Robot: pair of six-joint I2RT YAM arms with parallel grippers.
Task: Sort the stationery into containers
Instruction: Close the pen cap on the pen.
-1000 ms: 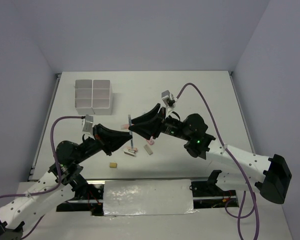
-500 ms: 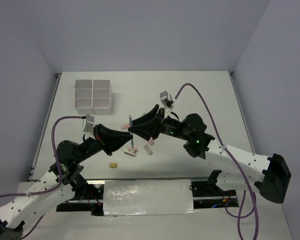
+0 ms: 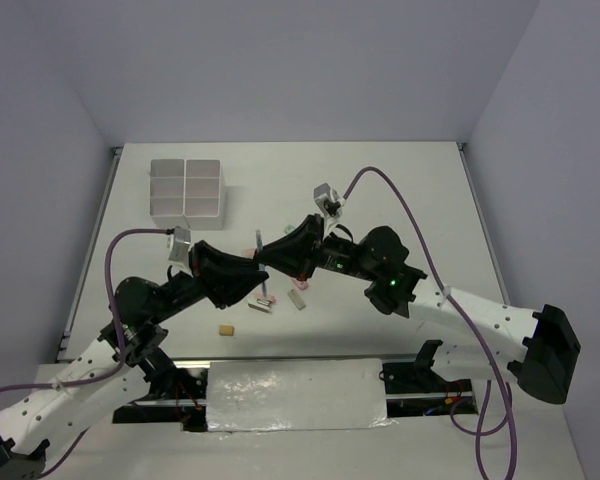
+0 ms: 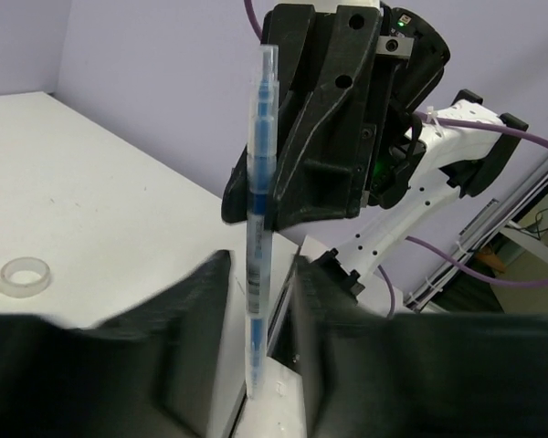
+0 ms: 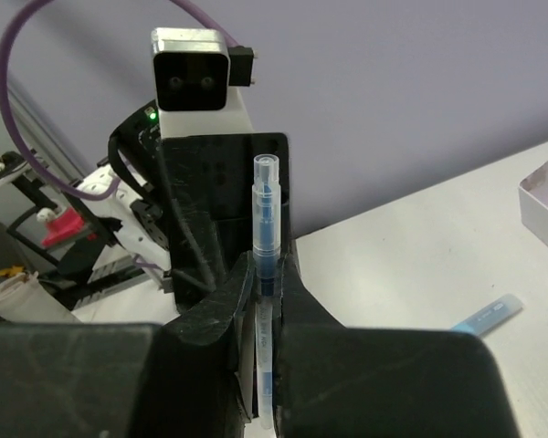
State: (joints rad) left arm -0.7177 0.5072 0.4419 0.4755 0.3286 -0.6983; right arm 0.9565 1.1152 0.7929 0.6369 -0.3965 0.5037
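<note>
A white table (image 3: 400, 200) stands between pale lilac walls, with a crinkled silvery sheet (image 3: 295, 395) along its near edge where the two arms are bolted. The arms meet above the middle of the table over a single blue pen (image 4: 258, 182), which stands upright in the air. The right gripper (image 5: 267, 274) is clenched on the pen's upper half, its two black fingers pressed against the barrel from either side. The left gripper (image 4: 258, 265) is released: its jaws stand a little apart with the pen between them, and a gap shows on each side of the barrel. Below the grippers the loose pieces lie on the table. Nearest is one tan block (image 3: 226, 328). Just beyond it lie one grey-and-white stapler-like piece (image 3: 260, 307) and one pale eraser (image 3: 298, 298). There are two small pink pieces, one (image 3: 302, 287) just beside the eraser and the other (image 3: 248, 250) farther back by the left gripper. One clear tape ring (image 4: 25, 274) lies flat, seen from the left wrist. One light blue pen-shaped item (image 5: 489, 315) lies flat, seen from the right wrist. Farthest, at the back left and well apart from all of these, sits one white box (image 3: 186, 188) split into six compartments, two across and three deep.
</note>
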